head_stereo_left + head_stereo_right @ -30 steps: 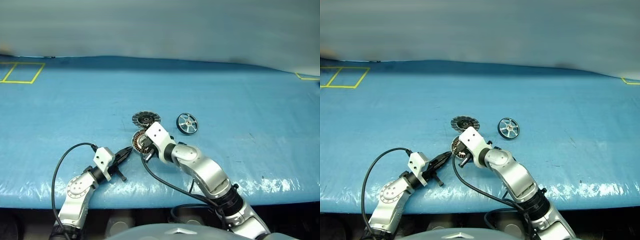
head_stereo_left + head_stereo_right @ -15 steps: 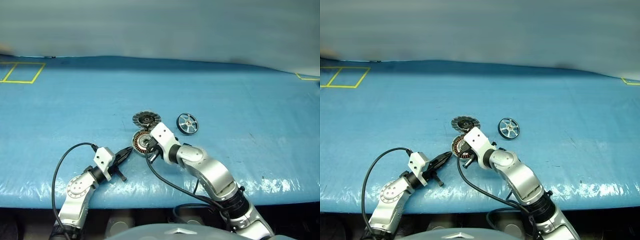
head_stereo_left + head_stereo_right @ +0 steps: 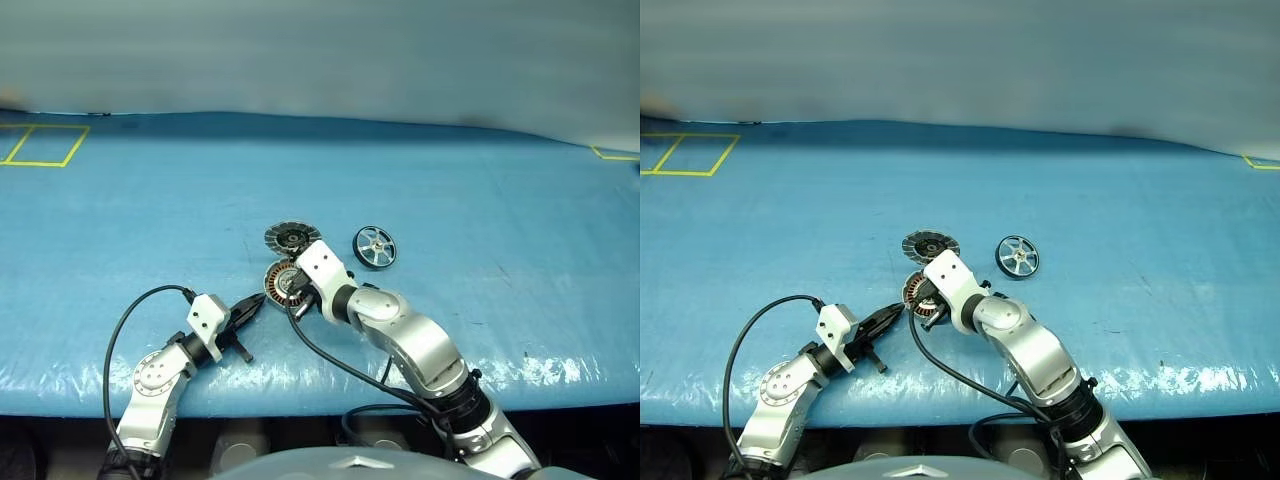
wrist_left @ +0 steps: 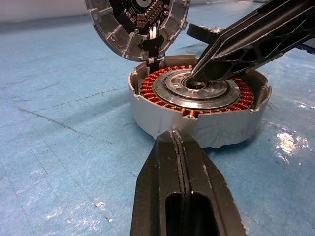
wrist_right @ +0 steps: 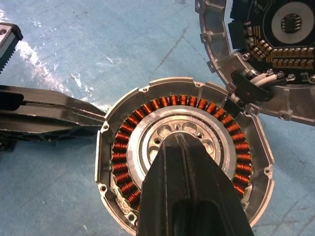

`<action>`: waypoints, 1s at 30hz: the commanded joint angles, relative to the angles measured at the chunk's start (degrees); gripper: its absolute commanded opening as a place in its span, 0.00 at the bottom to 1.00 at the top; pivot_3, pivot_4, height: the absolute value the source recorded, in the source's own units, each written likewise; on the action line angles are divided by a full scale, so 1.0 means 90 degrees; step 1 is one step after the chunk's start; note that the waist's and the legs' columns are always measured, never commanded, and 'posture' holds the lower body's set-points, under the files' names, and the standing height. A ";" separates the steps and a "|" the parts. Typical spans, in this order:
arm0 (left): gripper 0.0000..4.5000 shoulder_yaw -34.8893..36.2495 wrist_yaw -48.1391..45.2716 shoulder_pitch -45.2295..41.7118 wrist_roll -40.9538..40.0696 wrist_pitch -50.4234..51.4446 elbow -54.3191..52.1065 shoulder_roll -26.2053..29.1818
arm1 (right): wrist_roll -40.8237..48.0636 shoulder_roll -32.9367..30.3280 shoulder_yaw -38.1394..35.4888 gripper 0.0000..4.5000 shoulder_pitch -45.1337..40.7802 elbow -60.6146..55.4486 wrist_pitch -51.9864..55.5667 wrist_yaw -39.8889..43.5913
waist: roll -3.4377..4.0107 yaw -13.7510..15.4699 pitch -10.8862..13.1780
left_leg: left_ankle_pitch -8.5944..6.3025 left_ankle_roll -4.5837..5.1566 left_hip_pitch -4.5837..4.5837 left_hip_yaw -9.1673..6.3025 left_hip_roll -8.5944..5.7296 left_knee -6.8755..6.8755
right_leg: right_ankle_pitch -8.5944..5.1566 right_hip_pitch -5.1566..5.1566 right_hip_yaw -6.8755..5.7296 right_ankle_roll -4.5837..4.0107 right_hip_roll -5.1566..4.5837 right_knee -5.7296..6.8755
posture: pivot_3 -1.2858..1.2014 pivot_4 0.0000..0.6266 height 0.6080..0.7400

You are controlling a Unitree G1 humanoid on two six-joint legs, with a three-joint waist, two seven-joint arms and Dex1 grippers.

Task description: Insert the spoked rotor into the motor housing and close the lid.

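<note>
Copper windings ring the motor housing, which lies open on the blue table with its lid touching its far edge. We press our right gripper, fingers together, into its silver centre, likely to pin it. Our left gripper, also closed and empty, sits against its near wall as a brace. The spoked rotor waits nearby to the right, not yet inserted
</note>
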 commanded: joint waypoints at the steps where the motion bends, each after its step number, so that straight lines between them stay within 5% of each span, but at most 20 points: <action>1: 0.00 -0.0054 -0.0034 0.0022 -0.0010 0.0021 -0.0099 0.0016 | -0.0043 0.0123 0.0004 0.00 -0.0086 0.0001 -0.0191 -0.0071 | 0.0000 -0.0001 0.0000 | 0.0000 0.0000 0.0000 0.0000 0.0000 0.0000 | 0.0000 0.0000 0.0000 0.0000 0.0000 0.0001 | 0.52 0.24 1.00; 30: 0.00 -0.0048 -0.0048 0.0019 -0.0018 0.0011 -0.0051 0.0012 | 0.0135 -0.0276 -0.0232 0.00 0.0040 -0.0473 0.0094 0.0101 | 0.0000 -0.0003 0.0000 | 0.0000 0.0000 0.0000 0.0001 0.0000 0.0004 | 0.0001 0.0001 0.0001 0.0001 0.0000 0.0004 | 0.52 0.24 1.00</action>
